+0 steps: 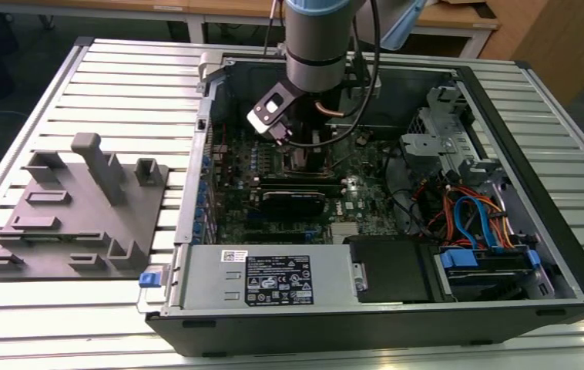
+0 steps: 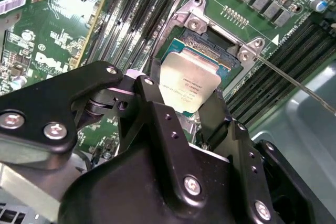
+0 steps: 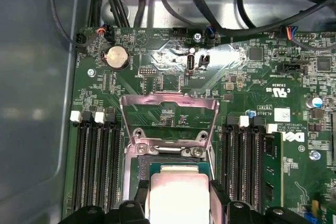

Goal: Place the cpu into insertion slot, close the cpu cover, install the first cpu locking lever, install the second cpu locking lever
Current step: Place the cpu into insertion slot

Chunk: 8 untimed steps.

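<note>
**1. Arm pose.** Arm point(image 1: 318, 46) enters at 12 o'clock of the exterior view and hangs approx. vertical into the open case point(image 1: 374, 327). The wrist sits over the mobo point(image 1: 271, 166), in the case's 11 o'clock quadrant. Gripper point(image 2: 185, 100) points down at the board.

**2. Jaws.** Closed on the cpu point(image 2: 190, 80). In both wrist views the black fingers point(image 3: 218, 200) bear on two opposite edges of the chip, metal top up.

**3. Cpu pos.** The cpu is directly over the slot point(image 2: 212, 43). Whether it touches the slot cannot be told. Cover point(image 3: 169, 97) stands open, hinged back from the slot, w/ the board visible thru its window. Lever point(image 2: 294, 80), a thin wire rod, runs out from a slot corner. RAM slots point(image 3: 94, 161) flank the slot on both sides.

**4. Surface & room.**
- Case lies on its side, open face up, on a slatted metal table point(image 1: 117, 77).
- PSU point(image 1: 271, 279) is at the case's 7–8 o'clock.
- Orange & blue cables point(image 1: 467, 216) are at the case's 4 o'clock.
- Grey moulded fixture point(image 1: 76, 208) sits on the table at 9 o'clock, apart from the case.
- Wooden desks point(image 1: 457, 15) stand beyond the table at 12–1 o'clock.
</note>
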{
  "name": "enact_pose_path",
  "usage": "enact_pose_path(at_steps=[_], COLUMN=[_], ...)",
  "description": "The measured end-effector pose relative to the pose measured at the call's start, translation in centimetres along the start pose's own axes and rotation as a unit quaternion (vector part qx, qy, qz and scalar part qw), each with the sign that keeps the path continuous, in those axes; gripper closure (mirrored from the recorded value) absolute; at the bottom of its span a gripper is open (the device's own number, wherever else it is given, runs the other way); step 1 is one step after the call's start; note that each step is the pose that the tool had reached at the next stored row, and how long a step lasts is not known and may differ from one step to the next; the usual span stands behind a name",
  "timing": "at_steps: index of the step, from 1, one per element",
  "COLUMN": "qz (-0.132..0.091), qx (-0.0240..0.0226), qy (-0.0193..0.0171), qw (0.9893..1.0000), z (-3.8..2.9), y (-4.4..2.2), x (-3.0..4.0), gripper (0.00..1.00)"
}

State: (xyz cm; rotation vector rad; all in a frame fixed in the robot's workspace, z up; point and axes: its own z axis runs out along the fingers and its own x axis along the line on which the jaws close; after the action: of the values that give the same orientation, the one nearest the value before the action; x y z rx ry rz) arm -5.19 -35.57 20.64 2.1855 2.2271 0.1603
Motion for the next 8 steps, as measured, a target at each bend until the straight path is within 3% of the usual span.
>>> enact_pose_path(at_steps=[8], qz=[0.001], qx=[-0.0001], qy=[-0.0002], qw=[1.0000], z=[0.42], y=[-0.03], x=[0.30], gripper=[0.46])
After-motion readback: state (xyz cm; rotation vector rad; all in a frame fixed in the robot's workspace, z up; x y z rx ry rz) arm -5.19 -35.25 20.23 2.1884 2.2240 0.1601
